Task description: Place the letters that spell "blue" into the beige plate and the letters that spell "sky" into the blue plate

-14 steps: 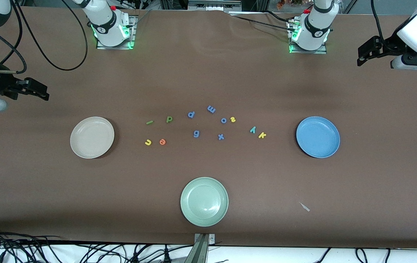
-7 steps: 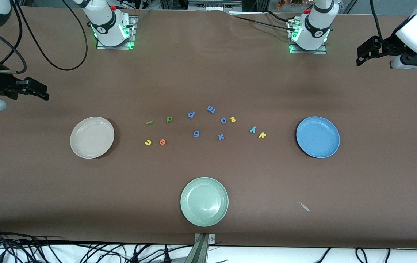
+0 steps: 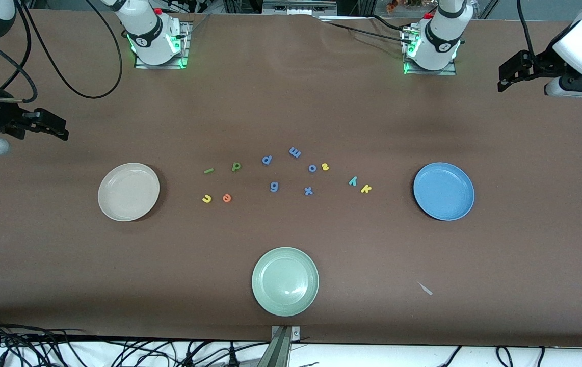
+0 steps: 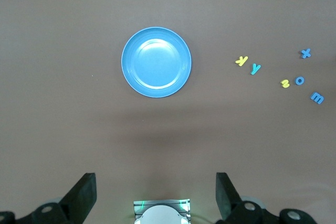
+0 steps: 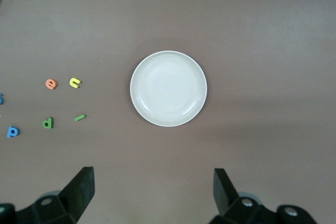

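The beige plate [image 3: 128, 191] [image 5: 168, 88] lies toward the right arm's end and the blue plate [image 3: 444, 191] [image 4: 156, 62] toward the left arm's end. Between them lie the green l [image 3: 209, 171], dark green d [image 3: 236, 166], yellow u [image 3: 207, 199] and orange e [image 3: 227, 198], then the yellow s [image 3: 325, 166], teal y [image 3: 353, 181] and yellow k [image 3: 366, 188]. My right gripper [image 3: 61, 130] [image 5: 152, 190] hangs open and empty over the table's edge by the beige plate. My left gripper [image 3: 505, 76] [image 4: 156, 192] is open and empty, high up near the blue plate's end.
Several all-blue letters [image 3: 295, 152] lie among the coloured ones in the middle. A pale green plate [image 3: 285, 281] sits nearer the front camera. A small scrap [image 3: 426, 289] lies beside it toward the left arm's end. Black cables [image 3: 67, 76] trail by the right arm's base.
The left arm's wrist has shifted very slightly. The letters, the plates and the right arm have not moved.
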